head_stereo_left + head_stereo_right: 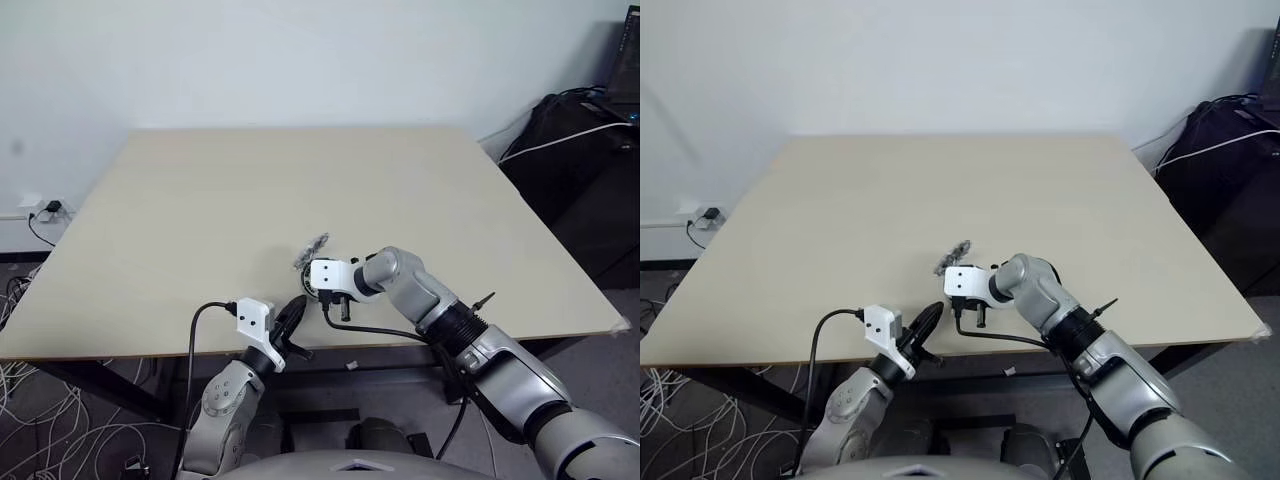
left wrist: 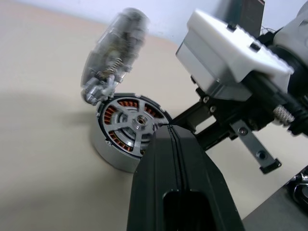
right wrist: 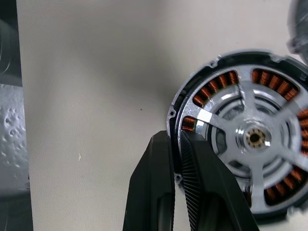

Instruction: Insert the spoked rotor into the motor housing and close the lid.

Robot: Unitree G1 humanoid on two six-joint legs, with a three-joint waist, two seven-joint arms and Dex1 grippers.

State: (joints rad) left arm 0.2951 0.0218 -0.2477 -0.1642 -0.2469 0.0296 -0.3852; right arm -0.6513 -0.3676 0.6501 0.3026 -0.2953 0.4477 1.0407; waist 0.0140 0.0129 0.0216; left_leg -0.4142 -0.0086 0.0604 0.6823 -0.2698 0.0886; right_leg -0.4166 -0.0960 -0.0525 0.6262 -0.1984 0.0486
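My right gripper [image 3: 177, 159] is pinching the motor housing [image 3: 179, 103] rim near the bench's [image 1: 300, 190] front edge, spoked rotor [image 3: 253, 138] seated. The lid [image 2: 113, 53] is standing open. My left gripper [image 2: 169, 144] fingers are pressing together, holding nothing.

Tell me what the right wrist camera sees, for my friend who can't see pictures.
The right gripper has its two black fingers pinched on the rim of a round silver motor housing sitting on a tan table. Inside it lies the spoked rotor, ringed by orange copper coils.
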